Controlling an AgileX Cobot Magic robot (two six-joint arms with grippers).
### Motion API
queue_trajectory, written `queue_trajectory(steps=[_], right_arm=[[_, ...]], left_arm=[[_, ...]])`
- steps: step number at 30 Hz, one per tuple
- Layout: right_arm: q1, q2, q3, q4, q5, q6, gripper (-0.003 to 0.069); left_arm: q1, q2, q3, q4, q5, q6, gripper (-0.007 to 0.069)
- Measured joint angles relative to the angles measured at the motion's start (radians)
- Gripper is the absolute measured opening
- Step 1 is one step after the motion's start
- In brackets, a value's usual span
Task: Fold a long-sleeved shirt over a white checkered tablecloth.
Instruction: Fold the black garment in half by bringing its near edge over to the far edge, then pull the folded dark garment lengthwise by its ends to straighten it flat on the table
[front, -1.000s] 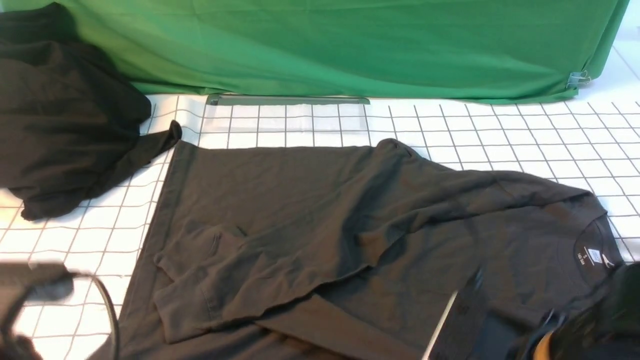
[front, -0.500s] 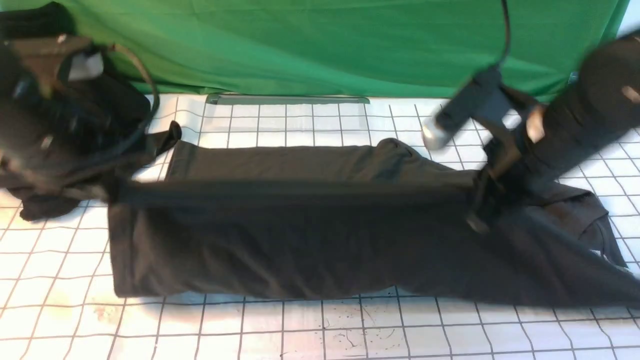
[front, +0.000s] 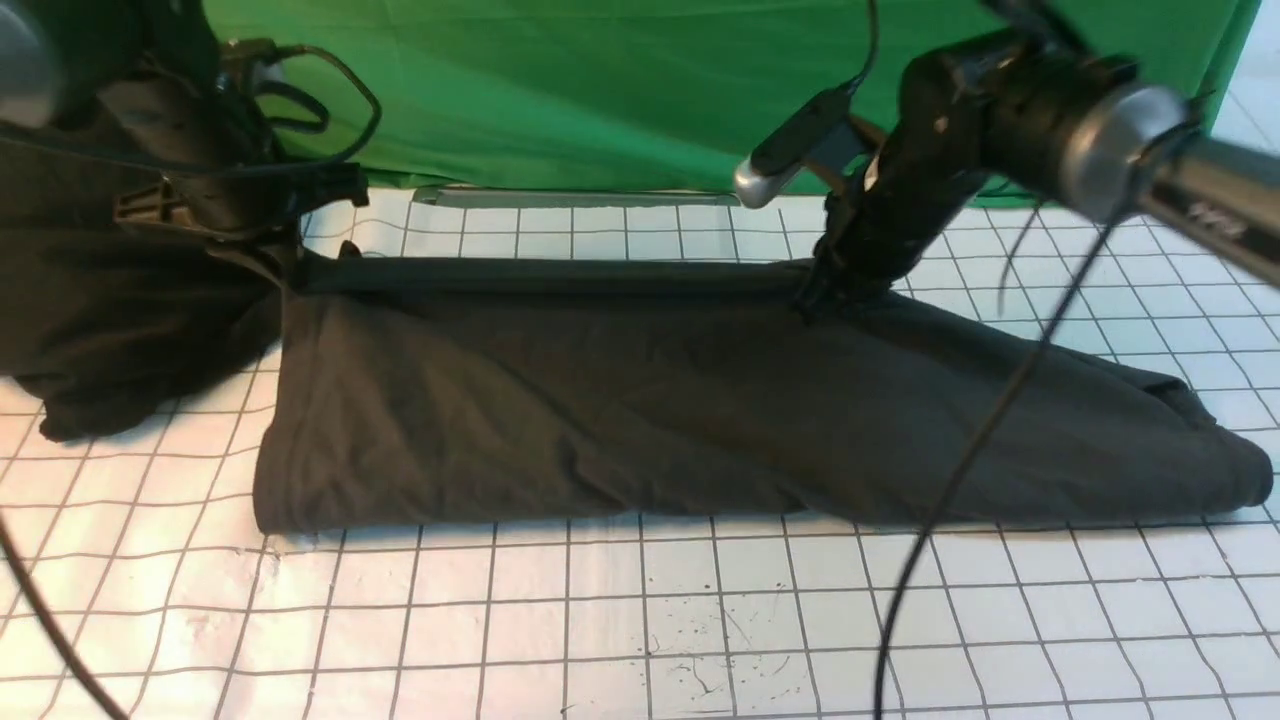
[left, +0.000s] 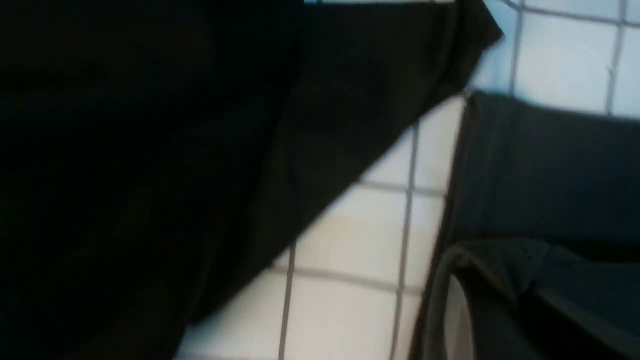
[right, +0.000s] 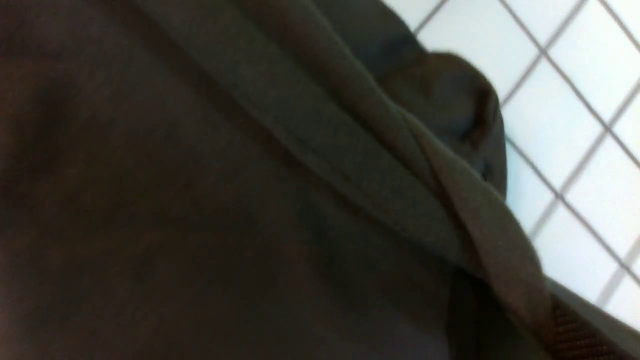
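Front view: long-sleeved shirt (front: 650, 420) lies on the white checkered tablecloth (front: 640, 620) as a long folded band, just in front of the green cloth (front: 600, 90). My left gripper (front: 292, 268) and right gripper (front: 826, 294) are each clamped on the edge nearest the green cloth, which runs taut between them.

Left wrist view: blurred; shirt hem (left: 550, 165) beside a black garment (left: 125, 175).

Right wrist view: shirt fabric (right: 200, 200) bunches in a ridge; tablecloth squares beyond.
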Motion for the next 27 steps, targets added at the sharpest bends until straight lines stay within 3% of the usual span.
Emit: queue_trajectory(steps=[3,5,7,8,9,10,12,14,18,20,23,24,25,27], right_arm=[[-0.002,0.025,-0.011,-0.008,-0.037,0.023,0.0134],[-0.002,0.028,-0.011,-0.016,-0.049,0.029,0.0237],[-0.003,0.027,-0.014,-0.020,-0.050,0.030,0.0290],[-0.003,0.023,-0.019,-0.024,-0.043,0.035,0.0343],[-0.003,0.021,-0.020,-0.024,-0.041,0.035,0.0353],[-0.003,0.009,-0.021,-0.026,-0.019,0.045,0.0374],[-0.003,-0.008,-0.021,-0.026,-0.001,0.050,0.0377],[-0.004,-0.065,-0.021,-0.038,0.049,0.057,0.0355],[-0.015,-0.162,-0.023,-0.073,0.121,0.082,0.0274],[-0.044,-0.207,-0.029,-0.082,0.176,0.093,0.0196],[-0.104,-0.246,-0.031,-0.062,0.260,0.114,0.0071],[-0.108,-0.246,-0.031,-0.056,0.265,0.115,0.0064],[-0.147,-0.248,-0.031,0.024,0.303,0.093,0.0025],[-0.180,-0.245,-0.025,0.151,0.337,0.024,0.0008]], left_arm=[[0.001,0.041,-0.036,0.003,0.000,0.000,0.0027],[0.002,0.055,-0.048,0.008,0.000,0.000,0.0056],[0.003,0.057,-0.049,0.010,0.000,0.000,0.0080],[0.004,0.057,-0.053,0.023,-0.005,0.000,0.0133],[0.005,0.057,-0.054,0.025,-0.006,0.000,0.0149],[0.006,0.057,-0.066,0.050,-0.008,0.000,0.0220],[0.008,0.057,-0.082,0.079,-0.007,0.000,0.0288],[0.009,0.059,-0.145,0.143,0.017,-0.010,0.0409],[0.010,0.059,-0.275,0.156,0.131,-0.005,0.0498],[0.010,0.057,-0.338,0.090,0.193,0.055,0.0477],[0.008,0.041,-0.361,-0.074,0.221,0.135,0.0306],[0.008,0.038,-0.361,-0.083,0.222,0.140,0.0289],[-0.003,0.028,-0.349,-0.137,0.226,0.169,0.0167],[-0.027,0.018,-0.319,-0.176,0.227,0.195,0.0063]])
